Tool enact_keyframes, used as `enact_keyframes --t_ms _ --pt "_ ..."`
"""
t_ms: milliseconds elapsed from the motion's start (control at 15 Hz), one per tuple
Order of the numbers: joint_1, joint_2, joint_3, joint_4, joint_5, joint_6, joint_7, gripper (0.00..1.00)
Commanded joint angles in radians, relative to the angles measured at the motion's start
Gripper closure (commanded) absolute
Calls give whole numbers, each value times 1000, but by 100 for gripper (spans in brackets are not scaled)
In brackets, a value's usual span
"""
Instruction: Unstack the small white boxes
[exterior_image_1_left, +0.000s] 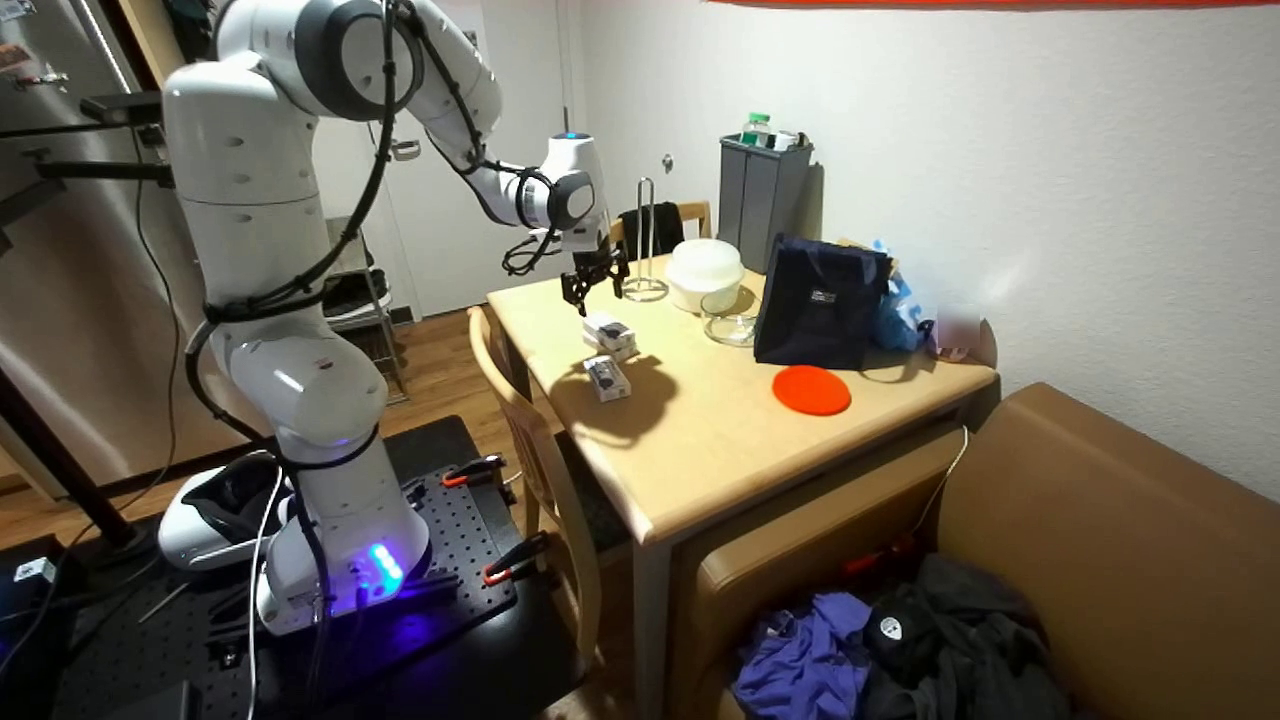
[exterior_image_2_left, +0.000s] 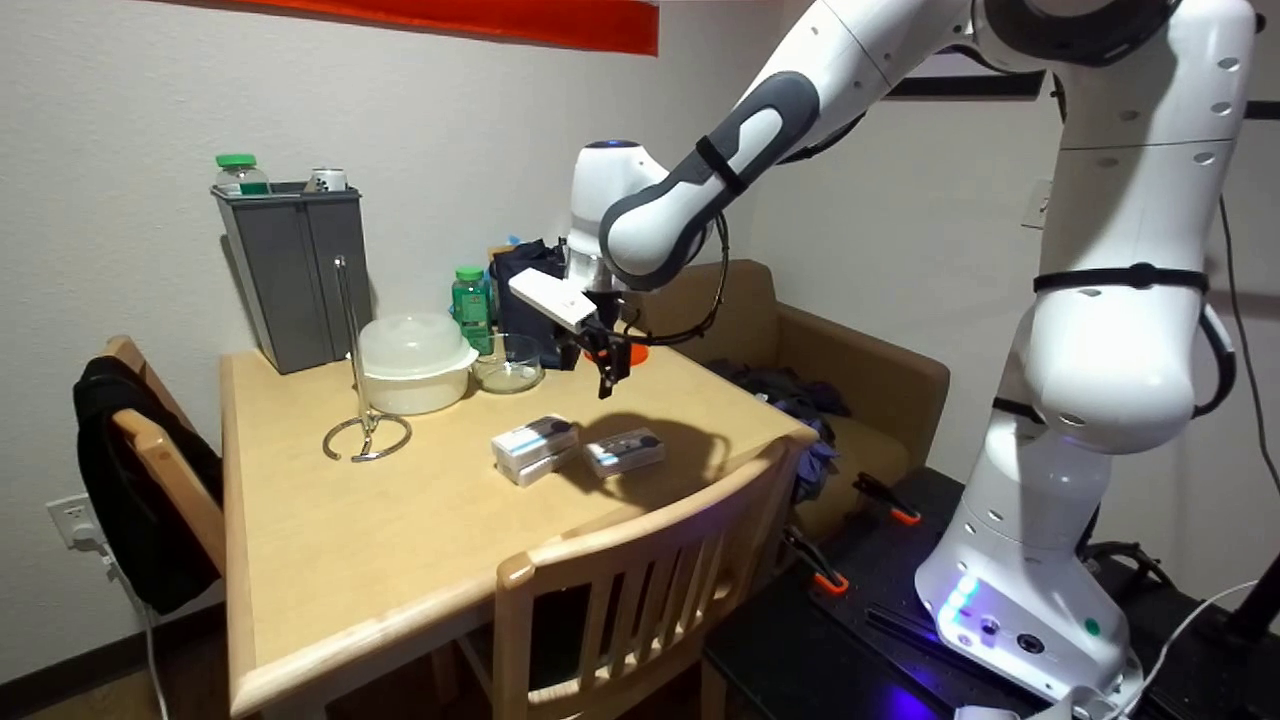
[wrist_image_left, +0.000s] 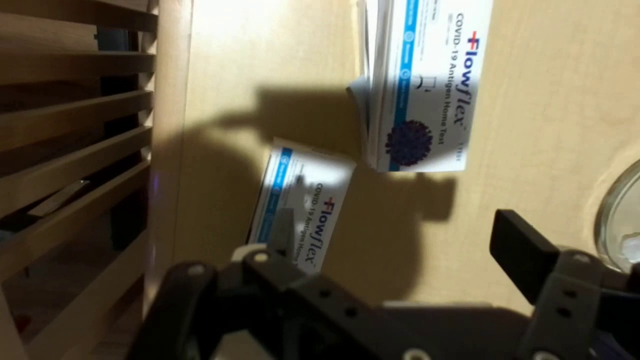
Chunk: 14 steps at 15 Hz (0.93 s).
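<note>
Two small white boxes lie stacked on the table; the upper box (exterior_image_1_left: 608, 331) (exterior_image_2_left: 535, 438) rests on the lower box (exterior_image_2_left: 548, 467). The stack also shows in the wrist view (wrist_image_left: 430, 95), with blue stripes and Flowflex print. A single white box (exterior_image_1_left: 606, 378) (exterior_image_2_left: 625, 453) lies flat and apart beside the stack; in the wrist view this box (wrist_image_left: 307, 200) is partly hidden by a finger. My gripper (exterior_image_1_left: 598, 284) (exterior_image_2_left: 590, 374) is above the table, higher than the boxes. Its fingers (wrist_image_left: 400, 235) are wide apart with nothing between them.
A metal stand (exterior_image_1_left: 645, 240), a white bowl-like container (exterior_image_1_left: 705, 275), a glass bowl (exterior_image_2_left: 508, 365), a dark bag (exterior_image_1_left: 820, 305) and a red disc (exterior_image_1_left: 811, 390) are on the table (exterior_image_2_left: 330, 560). A grey bin (exterior_image_2_left: 300, 270) stands at the wall. A wooden chair (exterior_image_2_left: 640, 560) stands against the table edge.
</note>
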<state>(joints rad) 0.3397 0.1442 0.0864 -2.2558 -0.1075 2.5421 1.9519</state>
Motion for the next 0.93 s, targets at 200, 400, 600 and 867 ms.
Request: enact_keyframes --t_ms 200,400,600,867 --pt "-10 133 35 246 -47 -171 -27 0" --pt "-1 219 37 365 -44 -263 -62 0" --pt "12 303 32 467 -40 -327 -99 0" --pt "22 392 25 563 -26 -376 -137 0"
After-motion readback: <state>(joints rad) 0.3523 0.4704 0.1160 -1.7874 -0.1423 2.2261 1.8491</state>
